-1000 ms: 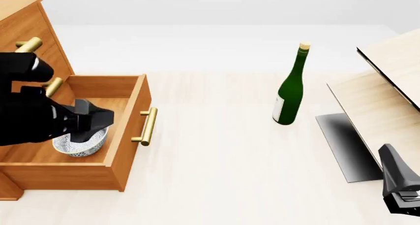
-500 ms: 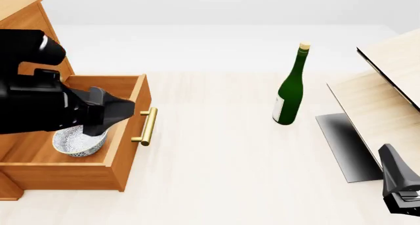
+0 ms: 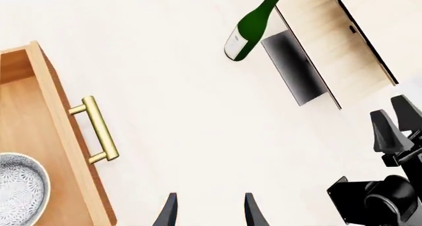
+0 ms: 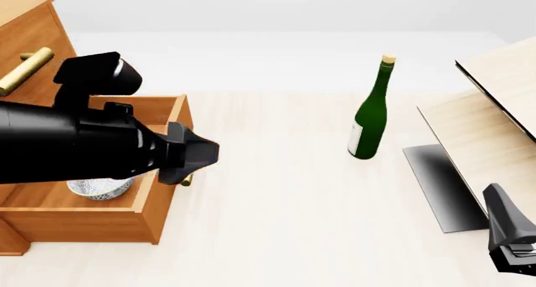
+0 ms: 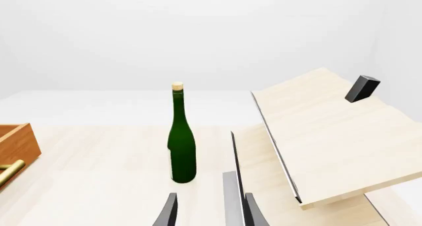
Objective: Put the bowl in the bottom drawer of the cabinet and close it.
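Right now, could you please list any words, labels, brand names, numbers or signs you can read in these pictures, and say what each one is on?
No legible text in any view.
The green bottle has a pale label low on its body, blank as rendered.
The bowl shows only a grey speckled pattern, no characters.
The cabinet, the bottom drawer and the pale plywood structure are unmarked.

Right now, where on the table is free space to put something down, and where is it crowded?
The widest bare patch lies between the bottom drawer front and the green bottle. The near table edge is also free. It is crowded inside the drawer, around the bowl, and beside the plywood structure.
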### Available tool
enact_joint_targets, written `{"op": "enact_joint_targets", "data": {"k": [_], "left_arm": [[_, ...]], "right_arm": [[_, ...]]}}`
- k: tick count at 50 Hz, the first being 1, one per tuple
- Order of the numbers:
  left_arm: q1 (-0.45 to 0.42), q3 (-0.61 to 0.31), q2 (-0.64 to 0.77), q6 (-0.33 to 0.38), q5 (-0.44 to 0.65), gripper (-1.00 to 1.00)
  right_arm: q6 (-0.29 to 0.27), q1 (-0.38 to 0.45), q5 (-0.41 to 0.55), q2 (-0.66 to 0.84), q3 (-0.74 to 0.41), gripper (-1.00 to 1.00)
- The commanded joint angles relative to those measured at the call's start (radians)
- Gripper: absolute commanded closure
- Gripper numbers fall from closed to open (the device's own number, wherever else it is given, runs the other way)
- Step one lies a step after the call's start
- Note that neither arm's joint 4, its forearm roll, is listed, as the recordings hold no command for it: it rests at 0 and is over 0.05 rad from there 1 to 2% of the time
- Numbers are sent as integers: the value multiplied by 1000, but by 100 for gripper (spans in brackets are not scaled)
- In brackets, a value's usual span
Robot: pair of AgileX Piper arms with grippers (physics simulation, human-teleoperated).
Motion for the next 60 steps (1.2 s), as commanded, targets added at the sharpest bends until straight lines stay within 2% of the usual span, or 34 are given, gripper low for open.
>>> {"op": "enact_joint_targets", "data": {"k": [1, 6, 8, 10, 11, 29, 60], "left_arm": [[21, 47, 39, -100, -57, -100], [33, 62, 42, -110, -70, -100], [87, 62, 54, -72, -64, -100], [79, 85, 61, -105, -88, -100], [96, 83, 67, -86, -86, -100], [88, 161, 141, -128, -183, -100], [142, 207, 305, -148, -313, -100]], "right_arm": [[0, 0, 0, 0, 0, -100], [0, 0, 0, 0, 0, -100], [0, 0, 0, 0, 0, -100], [0, 0, 0, 0, 0, -100], [0, 0, 0, 0, 0, -100], [0, 0, 0, 0, 0, -100], [0, 0, 0, 0, 0, -100]]}}
